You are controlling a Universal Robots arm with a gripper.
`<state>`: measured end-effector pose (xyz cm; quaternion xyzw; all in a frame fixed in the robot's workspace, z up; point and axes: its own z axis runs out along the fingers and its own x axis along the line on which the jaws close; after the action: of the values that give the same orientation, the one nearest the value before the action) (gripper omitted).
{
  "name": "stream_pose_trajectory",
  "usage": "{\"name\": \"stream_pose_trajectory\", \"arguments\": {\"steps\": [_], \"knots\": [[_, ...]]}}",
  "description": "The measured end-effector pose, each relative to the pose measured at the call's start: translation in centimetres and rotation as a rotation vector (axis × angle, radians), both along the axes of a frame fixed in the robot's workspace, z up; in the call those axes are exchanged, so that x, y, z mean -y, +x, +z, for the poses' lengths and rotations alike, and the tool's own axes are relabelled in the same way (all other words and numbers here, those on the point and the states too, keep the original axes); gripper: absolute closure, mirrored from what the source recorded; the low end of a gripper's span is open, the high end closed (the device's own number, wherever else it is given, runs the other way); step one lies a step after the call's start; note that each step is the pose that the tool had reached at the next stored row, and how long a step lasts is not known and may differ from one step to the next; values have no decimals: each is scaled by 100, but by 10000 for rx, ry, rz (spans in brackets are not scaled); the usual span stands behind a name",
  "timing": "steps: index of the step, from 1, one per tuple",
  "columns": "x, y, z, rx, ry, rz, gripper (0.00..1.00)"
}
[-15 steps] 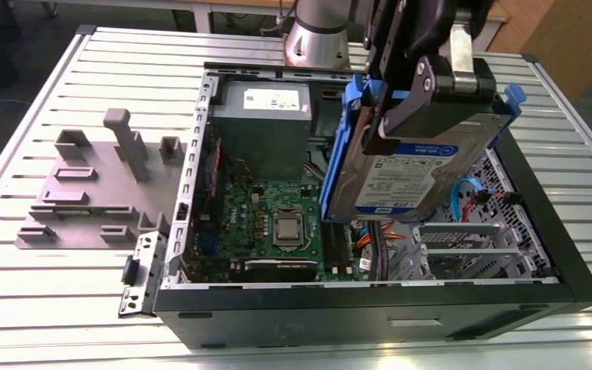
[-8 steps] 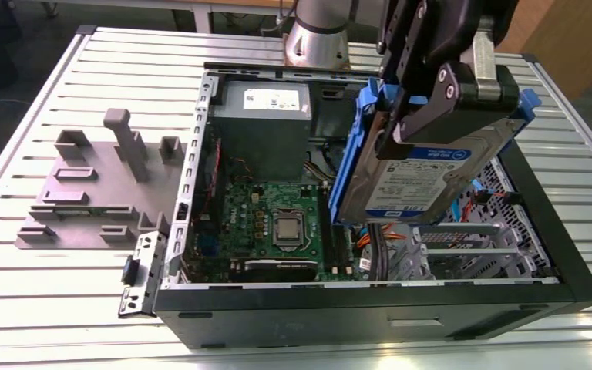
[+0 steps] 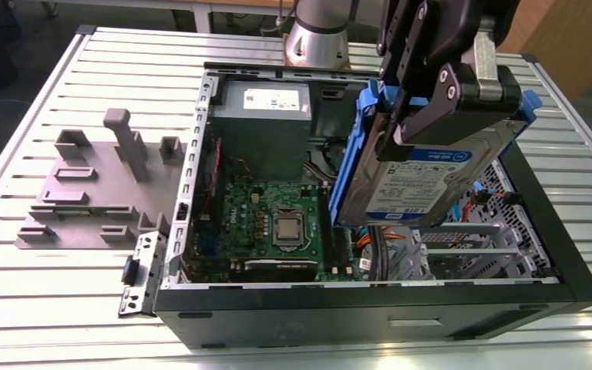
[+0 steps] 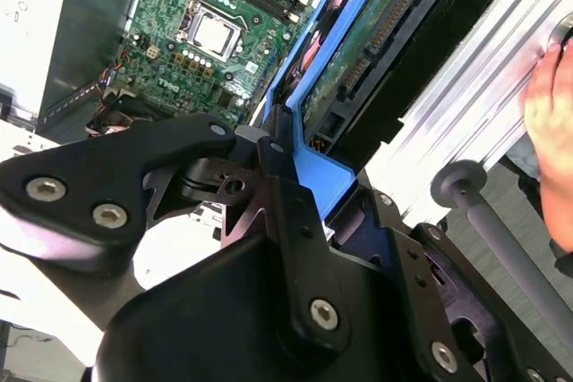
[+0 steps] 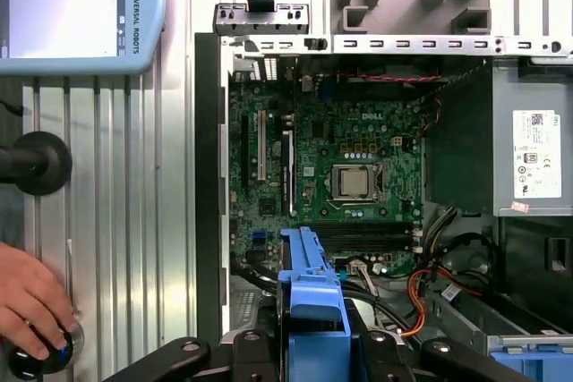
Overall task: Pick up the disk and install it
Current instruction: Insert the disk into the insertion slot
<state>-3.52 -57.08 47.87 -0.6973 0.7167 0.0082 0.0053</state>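
1. Exterior view: The table [image 3: 28, 308] carries an open computer case [image 3: 378, 308] toward its edge at the exterior view's right. A grey holder block [image 3: 80, 208] sits beside the case, toward the table's edge at the exterior view's left. I see bare slatted table in front of both. The gripper [image 3: 450, 116] is clenched on the upper end of the disk [image 3: 419, 177]. The disk hangs on edge, tilted, above the case opening, and its lower end is just beside the motherboard [image 3: 275, 223]. Room beneath it is tight, with metal bay framing and cables.

2. Second wrist view: The gripper [image 4: 277, 185] grips the blue frame of the disk [image 4: 331, 51] from both sides. The disk's circuit-board face shows, and the motherboard [image 4: 206, 33] lies beyond it. A person's hand [image 4: 551, 131] is at the table's rim, near a grey handle [image 4: 483, 212].

3. First wrist view: The disk [image 5: 309, 284] appears edge-on between the arms of the gripper [image 5: 309, 346], over the motherboard [image 5: 340, 176]. Orange cables crowd the space beside it. A hand [image 5: 31, 297] rests on a black knob outside the case wall [image 5: 208, 176], well apart from the gripper.
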Motion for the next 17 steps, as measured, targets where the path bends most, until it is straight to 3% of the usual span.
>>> {"name": "stream_pose_trajectory", "arguments": {"steps": [7, 17], "knots": [[0, 31, -1, 0, -3, -1, 63], [-3, 214, -44, 0, -3, -1, 63]]}}
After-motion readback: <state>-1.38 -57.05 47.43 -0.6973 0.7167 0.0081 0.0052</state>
